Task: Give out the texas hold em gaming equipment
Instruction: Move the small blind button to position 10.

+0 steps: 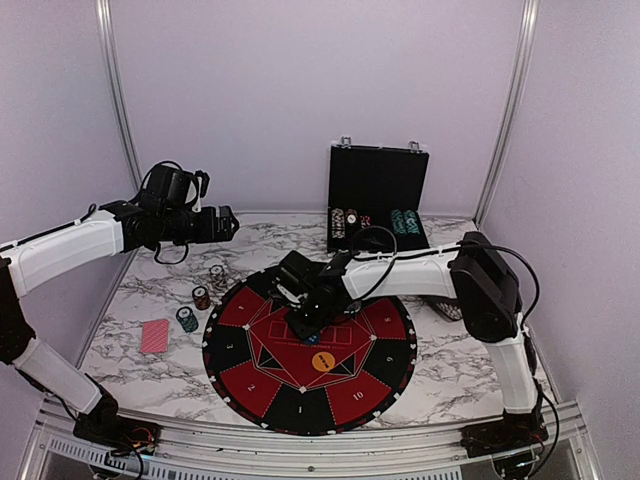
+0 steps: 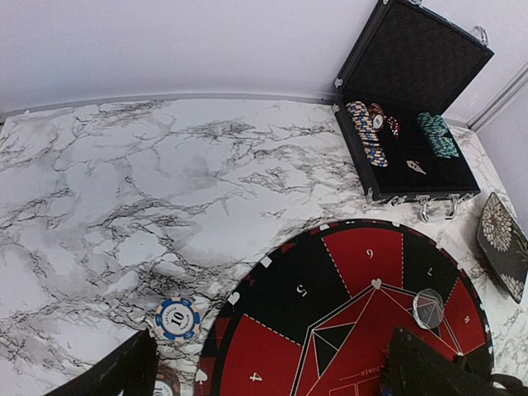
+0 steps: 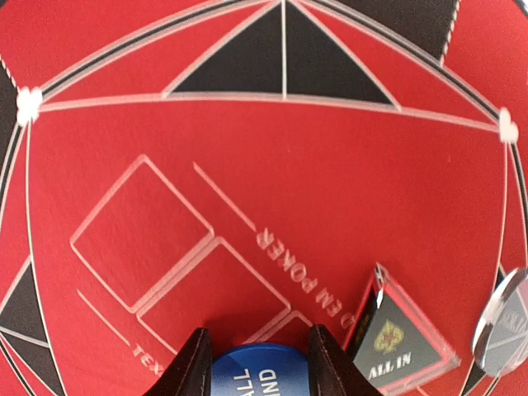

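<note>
On the red middle of the round mat [image 3: 247,165] lies a blue button disc [image 3: 258,375]. My right gripper [image 3: 260,363] has a finger pressed against each side of it; the same gripper [image 1: 305,322] is low over the mat centre. An orange disc [image 1: 322,362] sits just in front. A clear "ALL IN" triangle [image 3: 396,342] and a clear disc [image 3: 503,326] lie to the right. My left gripper [image 2: 272,375] hangs open, high over the mat's left rim. Below it are a blue-and-white chip [image 2: 177,318] and chip stacks [image 1: 201,297].
An open black case [image 1: 378,200] with rows of chips stands at the back. A red-backed card [image 1: 155,336] lies on the marble at the left. A black patterned dish [image 2: 501,243] sits right of the mat, partly behind my right arm.
</note>
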`<action>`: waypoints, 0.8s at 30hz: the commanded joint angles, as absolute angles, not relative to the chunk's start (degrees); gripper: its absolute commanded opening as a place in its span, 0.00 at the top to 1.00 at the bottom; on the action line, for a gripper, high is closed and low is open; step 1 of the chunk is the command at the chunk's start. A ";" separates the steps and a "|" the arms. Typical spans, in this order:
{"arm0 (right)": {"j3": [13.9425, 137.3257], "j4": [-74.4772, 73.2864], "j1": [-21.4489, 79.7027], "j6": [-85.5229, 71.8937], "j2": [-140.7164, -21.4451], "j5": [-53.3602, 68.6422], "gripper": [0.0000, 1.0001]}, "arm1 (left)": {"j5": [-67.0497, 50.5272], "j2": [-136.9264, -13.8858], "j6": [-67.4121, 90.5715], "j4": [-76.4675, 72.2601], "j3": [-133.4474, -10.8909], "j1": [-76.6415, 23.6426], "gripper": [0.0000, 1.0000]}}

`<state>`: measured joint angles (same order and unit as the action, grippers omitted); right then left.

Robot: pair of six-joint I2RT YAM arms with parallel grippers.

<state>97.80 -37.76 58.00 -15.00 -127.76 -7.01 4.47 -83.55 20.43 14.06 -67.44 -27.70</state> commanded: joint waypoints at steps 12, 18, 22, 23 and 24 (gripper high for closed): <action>79.22 -37.93 58.38 -19.44 -117.38 -9.39 0.62 | 3.24 -82.81 21.17 14.45 -67.68 -27.33 0.01; 74.29 -36.45 58.38 -22.94 -113.88 -7.61 0.63 | 2.45 -83.04 21.40 14.18 -67.76 -27.33 0.01; 71.36 -35.46 58.38 -25.30 -111.60 -5.93 0.63 | 2.15 -83.09 21.45 14.18 -67.76 -27.33 0.01; 70.41 -34.96 58.53 -25.79 -111.09 -5.30 0.63 | 2.07 -83.18 21.52 14.18 -67.76 -27.33 0.01; 69.94 -34.52 58.65 -26.27 -110.64 -4.67 0.63 | 2.03 -83.22 21.56 14.18 -67.69 -27.33 0.01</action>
<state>73.43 -32.03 58.13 -22.85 -111.85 -7.53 2.87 -83.55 21.08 14.04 -67.44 -27.68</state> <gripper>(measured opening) 0.374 0.989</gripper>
